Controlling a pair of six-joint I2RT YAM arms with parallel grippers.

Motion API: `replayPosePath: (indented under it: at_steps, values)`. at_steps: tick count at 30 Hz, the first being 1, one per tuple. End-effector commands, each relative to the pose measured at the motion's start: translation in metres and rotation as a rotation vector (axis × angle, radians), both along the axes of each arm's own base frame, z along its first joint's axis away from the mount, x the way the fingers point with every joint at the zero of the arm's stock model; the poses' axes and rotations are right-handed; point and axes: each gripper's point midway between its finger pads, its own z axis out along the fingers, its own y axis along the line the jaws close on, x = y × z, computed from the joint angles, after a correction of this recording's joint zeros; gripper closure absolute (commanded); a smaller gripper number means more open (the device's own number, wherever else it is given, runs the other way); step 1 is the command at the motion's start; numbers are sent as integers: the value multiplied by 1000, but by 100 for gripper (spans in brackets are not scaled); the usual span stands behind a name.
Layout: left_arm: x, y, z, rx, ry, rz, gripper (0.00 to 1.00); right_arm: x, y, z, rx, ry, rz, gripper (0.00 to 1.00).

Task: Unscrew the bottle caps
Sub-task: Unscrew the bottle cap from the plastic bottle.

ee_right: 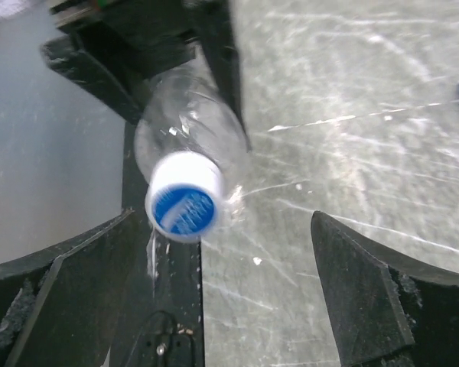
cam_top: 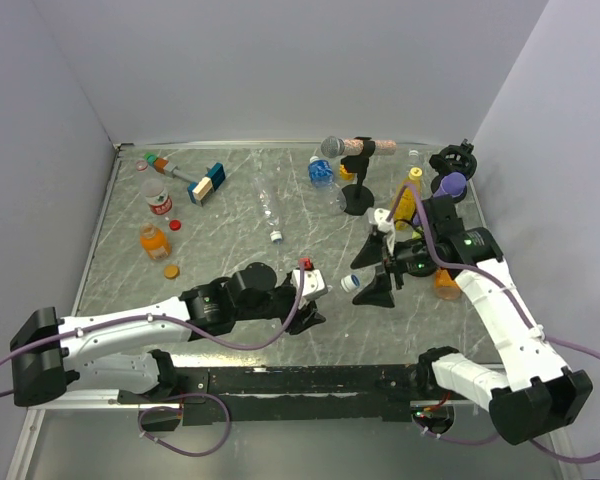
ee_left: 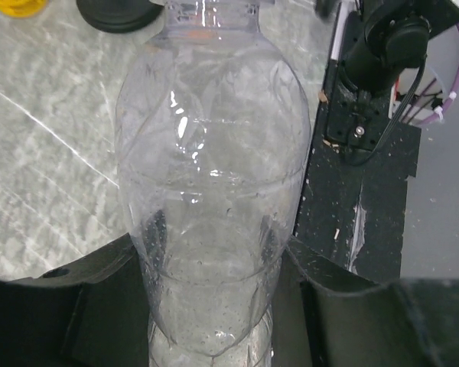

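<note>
Clear bottle (ee_left: 210, 191), neck beyond left-wrist view

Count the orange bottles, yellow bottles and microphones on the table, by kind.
Orange bottles: 2
Yellow bottle: 1
Microphone: 1
Total: 4

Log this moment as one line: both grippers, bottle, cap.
left gripper: shut on clear bottle | right gripper: open, fingers either side of cap, not gripping | cap: blue-and-white, on bottle neck
</note>
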Motion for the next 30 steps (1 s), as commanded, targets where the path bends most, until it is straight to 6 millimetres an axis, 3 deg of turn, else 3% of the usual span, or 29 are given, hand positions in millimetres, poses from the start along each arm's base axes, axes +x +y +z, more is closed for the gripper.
replayPosePath:
  at_steps: [1,7,18,23,27,30]
  values:
    - [8,1,26,-65,-45,45,83,5,-1,36,134,-50,-39,1]
    - [24,9,27,-10,-104,112,83,21,-9,34,175,44,-182,1]
    - [39,16,31,59,-163,192,83,36,-6,43,122,390,-262,1]
    - [43,13,28,98,-162,212,84,34,-1,53,112,465,-237,1]
    - [44,10,28,98,-164,214,84,32,7,43,50,470,-232,8]
    - [46,8,28,106,-164,223,83,26,13,37,10,471,-208,23]
